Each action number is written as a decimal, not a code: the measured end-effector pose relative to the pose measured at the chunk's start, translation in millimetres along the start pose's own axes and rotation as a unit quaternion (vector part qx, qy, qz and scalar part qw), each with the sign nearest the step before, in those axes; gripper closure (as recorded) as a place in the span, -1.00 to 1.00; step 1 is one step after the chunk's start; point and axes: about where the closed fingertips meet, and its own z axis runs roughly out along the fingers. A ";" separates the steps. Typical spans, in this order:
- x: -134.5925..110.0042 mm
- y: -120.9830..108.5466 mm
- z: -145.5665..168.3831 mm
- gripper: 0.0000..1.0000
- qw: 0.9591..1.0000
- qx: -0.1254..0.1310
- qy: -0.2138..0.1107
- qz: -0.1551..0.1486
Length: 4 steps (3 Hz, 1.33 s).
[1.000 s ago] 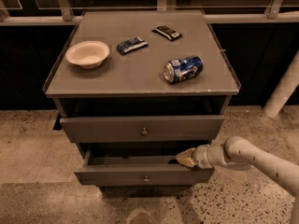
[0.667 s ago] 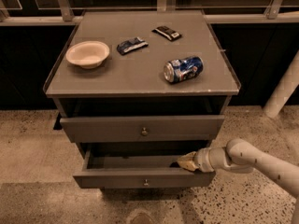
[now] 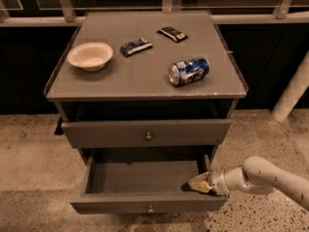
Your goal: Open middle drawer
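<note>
- Right now the gripper (image 3: 193, 185) sits low at the right, reaching in from that side over the front right corner of the middle drawer (image 3: 145, 178)
- Its tan fingers (image 3: 201, 182) look pressed together into one tapered wedge with no gap showing; they clasp nothing, and the tip rests just behind the drawer's front panel, seemingly touching its inner face
- That middle drawer stands well pulled out under the top drawer (image 3: 111, 133), plain grey inside, small round knob (image 3: 150, 208) on the front
- Against the frame a moment back, the drawer has slid further out toward the camera, and the gripper has travelled with it, lower and nearer; the white arm (image 3: 270, 175) follows
- Up on the counter (image 3: 140, 81) nothing has shifted: cream bowl (image 3: 90, 56) at the left, blue and white can (image 3: 188, 71) on its side, blue wrapper (image 3: 135, 46), dark wrapper (image 3: 172, 34)
- Can and wrappers carry print, but none of it can be read
</note>
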 end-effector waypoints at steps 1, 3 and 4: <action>-1.4 1.8 -0.7 1.00 1.000 0.000 0.000 0.000; -67.5 -24.5 -64.9 1.00 0.989 0.057 -0.111 -0.076; -70.3 -23.3 -63.5 0.65 0.989 0.056 -0.113 -0.082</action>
